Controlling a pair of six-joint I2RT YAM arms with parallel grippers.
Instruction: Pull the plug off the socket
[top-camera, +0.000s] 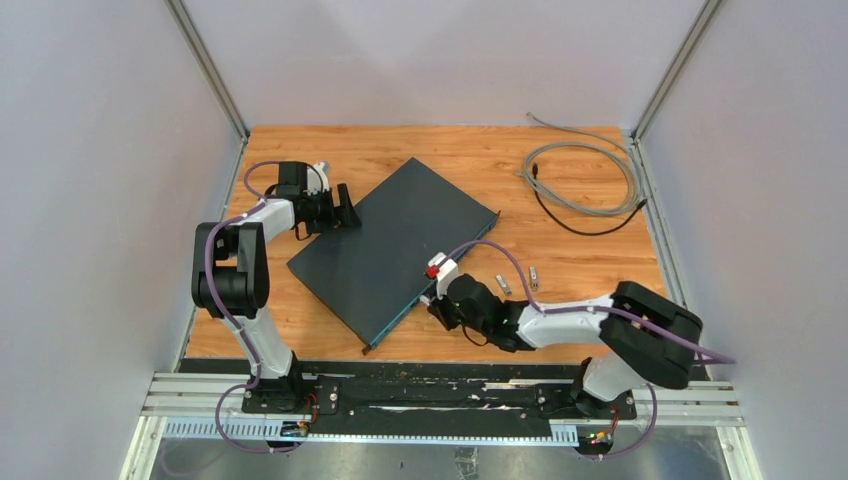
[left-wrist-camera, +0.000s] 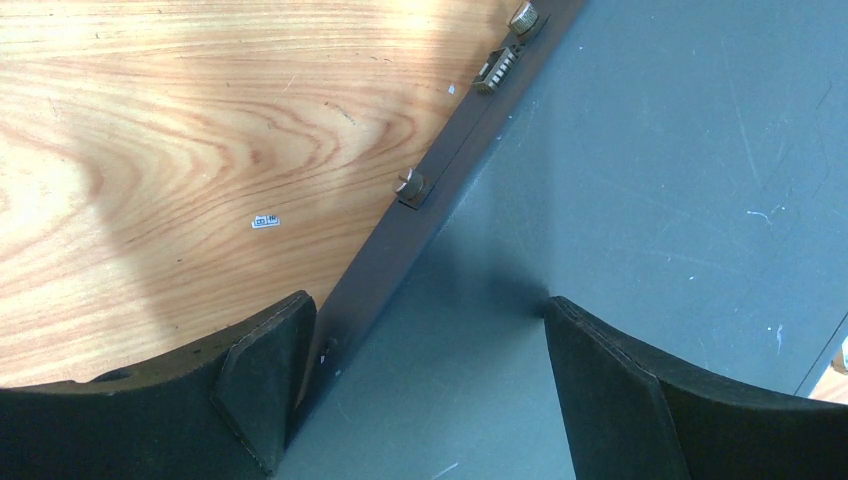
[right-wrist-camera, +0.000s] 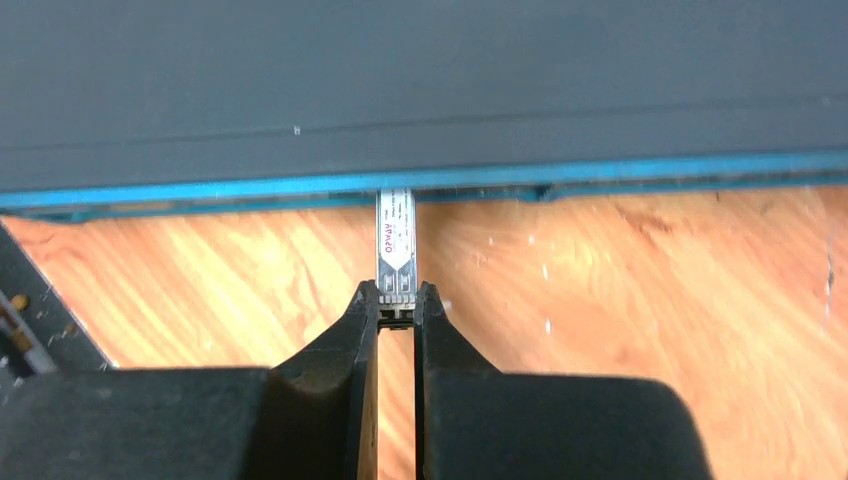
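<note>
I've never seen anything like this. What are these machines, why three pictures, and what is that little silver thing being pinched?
Two robot arms stand on a wooden table. One picture looks down from above; the others come from cameras on each wrist. A flat dark box lies in the middle, with loose cables and two small metal pieces nearby. The left gripper is open, straddling the box's edge. The right gripper is closed on a small silver plug that sticks out of the box's blue-edged side.
</note>
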